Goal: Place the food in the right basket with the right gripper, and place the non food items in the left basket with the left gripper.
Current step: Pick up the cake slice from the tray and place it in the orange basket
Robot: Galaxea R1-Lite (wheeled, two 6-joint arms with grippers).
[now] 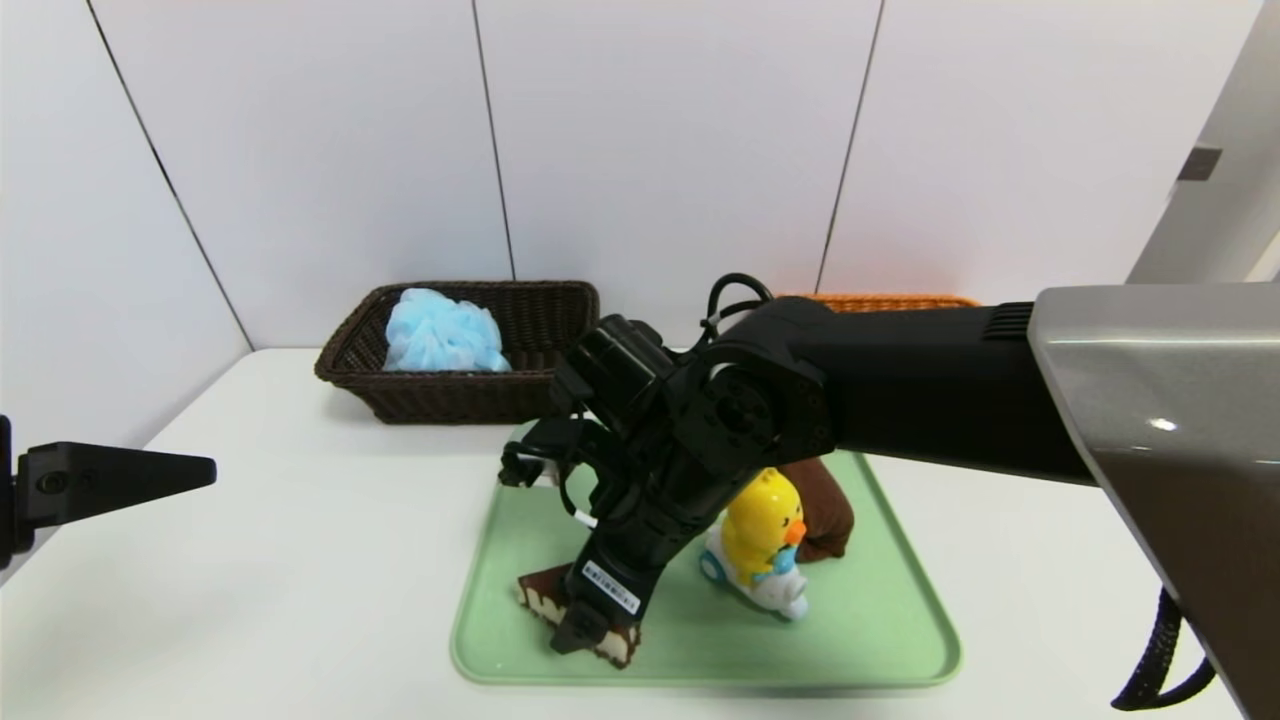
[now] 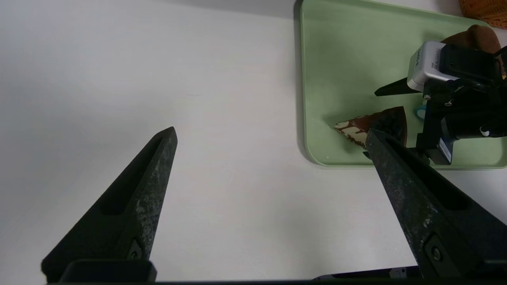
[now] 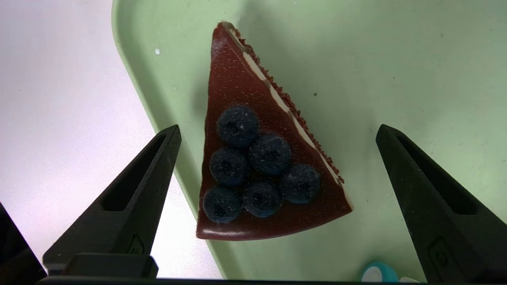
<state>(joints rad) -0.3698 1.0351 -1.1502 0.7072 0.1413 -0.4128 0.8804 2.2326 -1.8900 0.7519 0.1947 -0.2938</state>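
A chocolate cake slice [image 1: 538, 598] topped with blueberries lies at the near left corner of the green tray [image 1: 880, 620]. My right gripper [image 1: 590, 630] hangs open just above it. In the right wrist view the slice [image 3: 237, 79] sits between the spread fingers of the right gripper [image 3: 278, 130], untouched. A yellow duck toy [image 1: 762, 520] on a white scooter and a brown food item [image 1: 825, 505] stand further back on the tray. My left gripper [image 1: 200, 470] is open over bare table at the far left, away from the tray [image 2: 348, 59], with nothing in it [image 2: 271, 132].
A dark brown basket [image 1: 450, 400] at the back left holds a blue bath pouf [image 1: 443, 333]. An orange basket [image 1: 890, 301] stands at the back right, mostly hidden behind my right arm. White table surrounds the tray and a white wall closes the back.
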